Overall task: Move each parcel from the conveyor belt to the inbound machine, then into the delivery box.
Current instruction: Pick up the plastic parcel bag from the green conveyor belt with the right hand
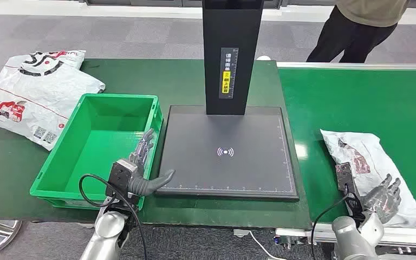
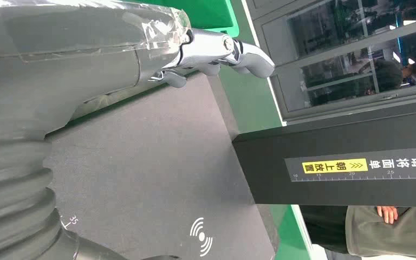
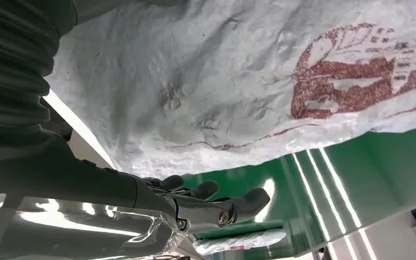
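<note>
The right hand [image 3: 195, 203], fingers apart, hovers just over a crinkled white parcel [image 3: 238, 86] on the green belt [image 3: 374, 162].

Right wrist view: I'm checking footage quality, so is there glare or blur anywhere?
Right wrist view: bright streaks of glare on the glossy green conveyor belt; the crinkled white plastic parcel is sharp. Left wrist view: reflections in the glass wall. Head view: evenly lit, sharp.

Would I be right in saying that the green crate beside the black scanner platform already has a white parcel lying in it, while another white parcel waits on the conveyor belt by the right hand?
Not quite: the head view shows the green crate with nothing in it. The rest holds: it sits beside the black scanner platform, and a white parcel lies on the conveyor belt by the right hand.
</note>
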{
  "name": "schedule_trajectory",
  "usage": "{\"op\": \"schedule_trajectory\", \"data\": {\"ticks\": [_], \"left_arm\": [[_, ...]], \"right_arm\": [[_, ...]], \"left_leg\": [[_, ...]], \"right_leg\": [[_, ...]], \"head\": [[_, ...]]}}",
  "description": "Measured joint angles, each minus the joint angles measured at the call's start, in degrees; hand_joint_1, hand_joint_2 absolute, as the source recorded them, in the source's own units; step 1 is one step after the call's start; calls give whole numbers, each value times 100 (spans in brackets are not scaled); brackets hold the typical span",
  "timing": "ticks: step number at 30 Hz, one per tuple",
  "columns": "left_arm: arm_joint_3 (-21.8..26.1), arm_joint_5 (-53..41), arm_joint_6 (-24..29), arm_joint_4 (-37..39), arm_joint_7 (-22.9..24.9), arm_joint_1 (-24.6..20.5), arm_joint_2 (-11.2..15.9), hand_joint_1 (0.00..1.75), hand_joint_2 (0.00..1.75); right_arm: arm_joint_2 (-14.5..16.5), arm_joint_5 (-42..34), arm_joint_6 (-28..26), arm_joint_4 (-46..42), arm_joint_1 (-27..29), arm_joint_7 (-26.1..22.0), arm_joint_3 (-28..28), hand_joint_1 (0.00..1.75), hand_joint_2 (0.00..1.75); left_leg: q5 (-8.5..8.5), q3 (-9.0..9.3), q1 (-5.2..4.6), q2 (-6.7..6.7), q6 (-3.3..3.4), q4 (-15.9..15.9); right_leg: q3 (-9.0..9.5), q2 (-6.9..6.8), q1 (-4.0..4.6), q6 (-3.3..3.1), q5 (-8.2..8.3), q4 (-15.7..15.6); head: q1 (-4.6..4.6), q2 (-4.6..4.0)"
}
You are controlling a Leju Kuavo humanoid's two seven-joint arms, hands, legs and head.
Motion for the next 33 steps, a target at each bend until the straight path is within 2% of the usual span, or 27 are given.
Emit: {"op": "schedule_trajectory", "data": {"ticks": [19,23,33], "left_arm": [[-2,27,0,31,1,-17,-11,0,175],[-2,30,43,78,-45,-46,-22,0,175],[-2,95,211,278,-226,-95,-35,0,175]], "right_arm": [[89,-118,-3,496,-10,-1,47,3,175],[94,-158,18,689,-57,-17,47,175,175],[-4,-212,404,1220,-494,136,47,175,175]], "left_leg": [[0,0,0,0,0,0],[0,1,0,0,0,0],[0,12,1,10,2,7]], "right_leg": [[0,-1,0,0,0,-1],[1,-1,0,0,0,-1],[12,13,1,9,6,-5]], "head": [[0,-1],[0,-2],[0,-2]]}}
